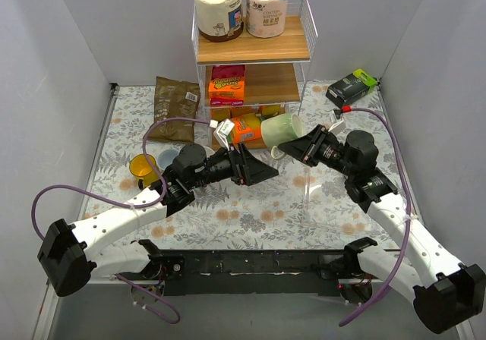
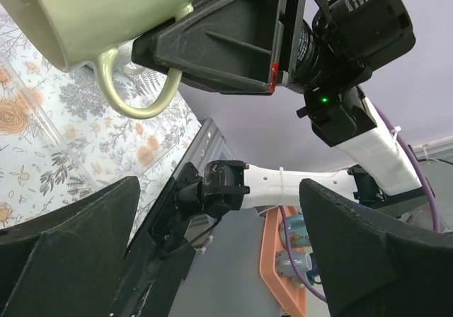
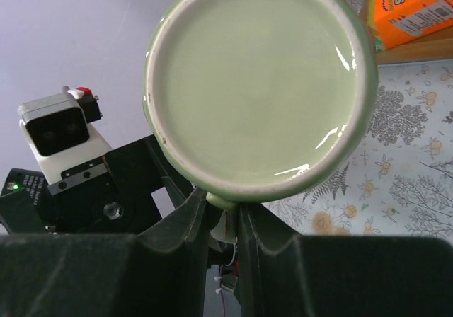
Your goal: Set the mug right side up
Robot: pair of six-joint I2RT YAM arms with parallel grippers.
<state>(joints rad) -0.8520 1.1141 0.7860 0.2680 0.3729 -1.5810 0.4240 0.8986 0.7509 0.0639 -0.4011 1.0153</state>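
Right gripper (image 1: 295, 149) (image 3: 225, 214): fingers (image 3: 190, 221) pinched together on the handle (image 2: 134, 83) of the green mug (image 1: 282, 127) (image 3: 258, 83).
- The mug sits straight ahead of this gripper, base toward the right wrist camera and mouth pointing away.
- It is tipped on its side, not upright.
- The handle is on the low side, clamped between the finger pads.
- The mug looks clear of the floral surface (image 1: 243, 218), carried only by the handle grip.

Left gripper (image 1: 262, 165) (image 2: 219, 253): fingers (image 2: 71, 253) spread well apart, nothing between them.
- It is aimed toward the right gripper.
- From its wrist camera the mug (image 2: 92, 13) is above and ahead to the left, with the handle loop hanging down below the body.
- The black right-gripper body (image 2: 226, 41) is just behind the mug.
- No contact is visible between the left gripper and the mug. In the top view the two grippers are near each other, tips apart.

Around them:
- Wire rack (image 1: 254, 51) stands beyond both grippers, just past the mug's mouth.
- Two toilet rolls (image 1: 219, 6) are on its top shelf.
- Orange snack box (image 1: 226, 89) (image 3: 417, 6) is on the middle shelf.
- Brown bag (image 1: 176, 108) lies beyond the left gripper, off to its left.
- Yellow cup (image 1: 142, 165) sits further left of the left gripper, beside the left arm.
- Black-and-green pack (image 1: 349, 88) lies beyond the right gripper, to its right.
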